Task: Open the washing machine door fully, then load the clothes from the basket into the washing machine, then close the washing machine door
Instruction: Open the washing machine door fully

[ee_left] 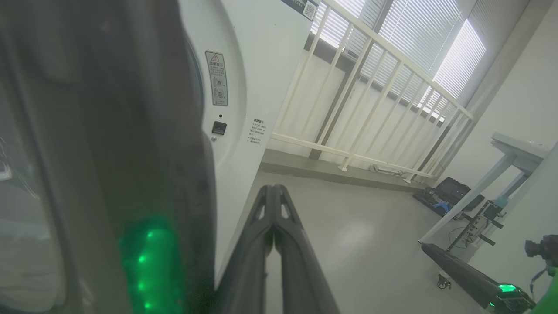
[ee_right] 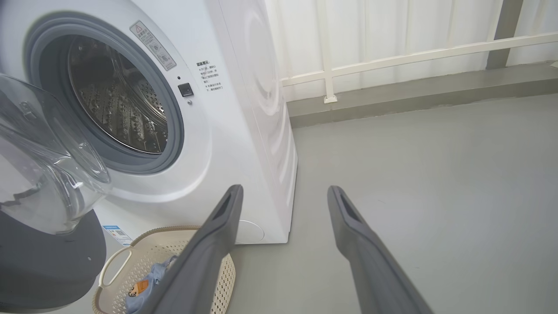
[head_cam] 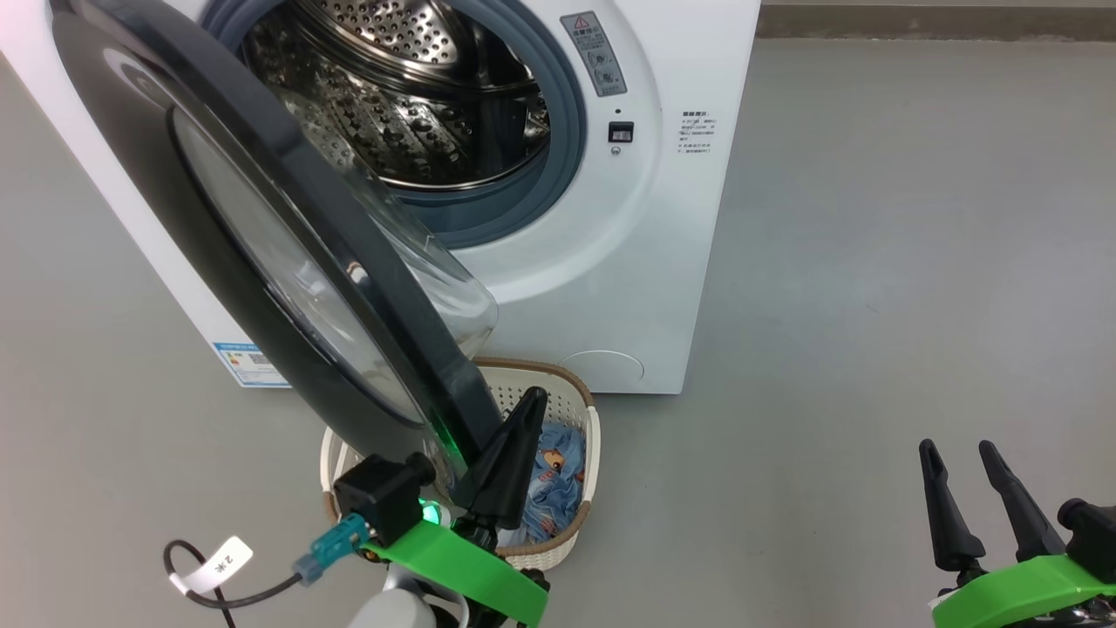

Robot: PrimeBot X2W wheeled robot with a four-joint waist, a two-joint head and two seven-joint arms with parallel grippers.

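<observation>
Glass and black gloss take the upper left of the head view: the washing machine door (head_cam: 261, 244) stands swung out from the washing machine (head_cam: 680, 70), its clear bowl window bulging toward the opening. Behind it, at top centre, the steel drum (head_cam: 410, 96) shows inside the grey seal (head_cam: 568, 131), and no cloth is visible in the part of the drum on show.

At bottom centre of that view the basket (head_cam: 571, 388) sits on the grey floor (head_cam: 872, 262) just in front of the machine, partly under the door's lower rim. The clothes (head_cam: 554, 475) lie inside it, blue cloth with orange-brown bears.

The left gripper (head_cam: 532, 399) is clenched, its 2 dark fingers pressed together into 1 point with nothing between them. It lies just beside the door's lower edge, above the basket; I cannot tell whether it touches the door. In the left wrist view the same closed fingers (ee_left: 272, 192) rise at bottom centre, with the door (ee_left: 109, 131) a dark blur on the left carrying a green glow.

The right gripper (head_cam: 959, 452) sits at the lower right of the head view, well apart from the machine — released, its fingers spread and empty. The right wrist view shows them (ee_right: 284, 192) wide apart over bare floor, with the basket (ee_right: 174, 230) and clothes (ee_right: 144, 283) at lower left.
</observation>
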